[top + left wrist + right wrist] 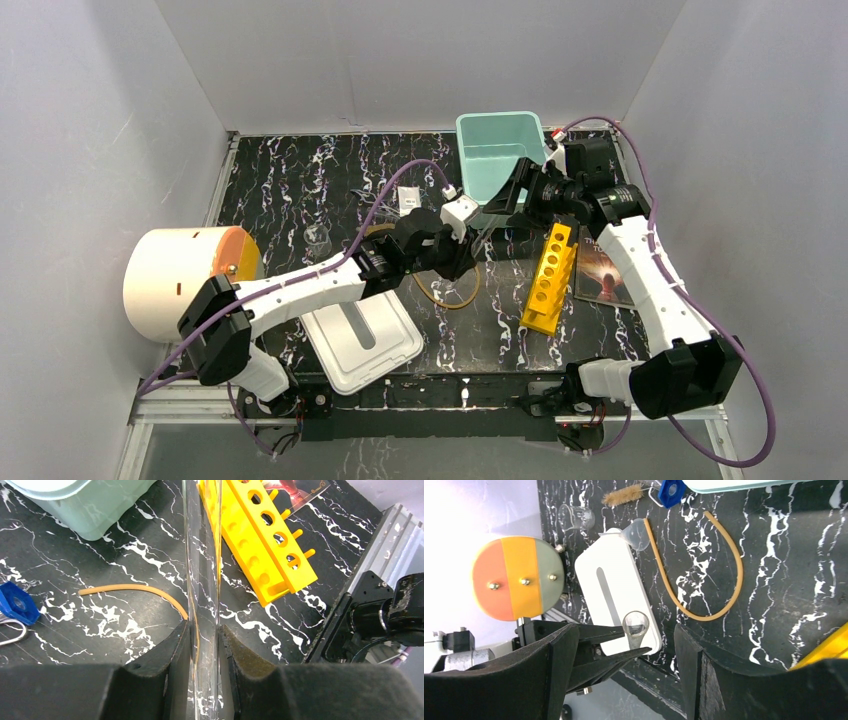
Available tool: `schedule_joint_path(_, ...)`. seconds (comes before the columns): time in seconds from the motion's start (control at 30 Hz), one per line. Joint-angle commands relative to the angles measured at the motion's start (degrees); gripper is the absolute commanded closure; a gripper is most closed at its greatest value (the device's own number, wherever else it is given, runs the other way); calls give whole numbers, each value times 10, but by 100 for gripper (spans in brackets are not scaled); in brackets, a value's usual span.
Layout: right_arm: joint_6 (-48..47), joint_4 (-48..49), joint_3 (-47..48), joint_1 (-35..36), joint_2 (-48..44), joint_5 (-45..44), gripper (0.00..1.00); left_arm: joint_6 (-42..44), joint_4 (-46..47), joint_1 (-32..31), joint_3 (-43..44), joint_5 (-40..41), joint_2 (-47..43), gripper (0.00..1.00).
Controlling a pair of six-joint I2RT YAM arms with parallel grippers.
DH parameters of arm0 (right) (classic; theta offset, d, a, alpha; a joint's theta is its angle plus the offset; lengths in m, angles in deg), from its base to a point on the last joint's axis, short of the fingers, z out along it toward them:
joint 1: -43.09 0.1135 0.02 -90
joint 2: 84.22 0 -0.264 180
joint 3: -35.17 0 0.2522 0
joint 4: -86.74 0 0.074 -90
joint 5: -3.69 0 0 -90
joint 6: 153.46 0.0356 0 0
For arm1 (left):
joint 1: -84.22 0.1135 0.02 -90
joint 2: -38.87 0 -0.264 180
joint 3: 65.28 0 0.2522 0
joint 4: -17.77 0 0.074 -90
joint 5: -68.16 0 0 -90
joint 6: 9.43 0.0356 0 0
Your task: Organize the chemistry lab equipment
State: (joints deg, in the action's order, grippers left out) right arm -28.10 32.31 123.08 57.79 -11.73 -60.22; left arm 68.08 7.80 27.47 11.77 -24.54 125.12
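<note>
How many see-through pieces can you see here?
3: a small beaker near the big drum, a funnel by the white tray, a tube pinched in the left tool. More may be hidden.

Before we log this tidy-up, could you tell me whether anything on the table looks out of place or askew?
The clear funnel lies tipped on its side, its stem over the edge of the white tray. The yellow rack stands upright, while the left claw grips a glass tube.
</note>
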Motion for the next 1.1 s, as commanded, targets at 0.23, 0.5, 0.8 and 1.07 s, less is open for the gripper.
schedule_joint_path(0.23, 29, 23, -6, -13, 19, 66, 38, 48, -19, -1, 34, -12, -25, 93)
schedule_joint_path(0.5, 5, 18, -23, -13, 31, 82, 39, 57, -19, 0, 36, -16, -21, 93)
schedule_joint_path(0.8, -29, 1, -1, -13, 57, 124, 49, 75, -27, 0, 39, -16, -13, 93)
schedule_joint_path(1.07, -43, -16, 9, -13, 70, 129, 55, 89, -34, -1, 41, -32, -11, 92)
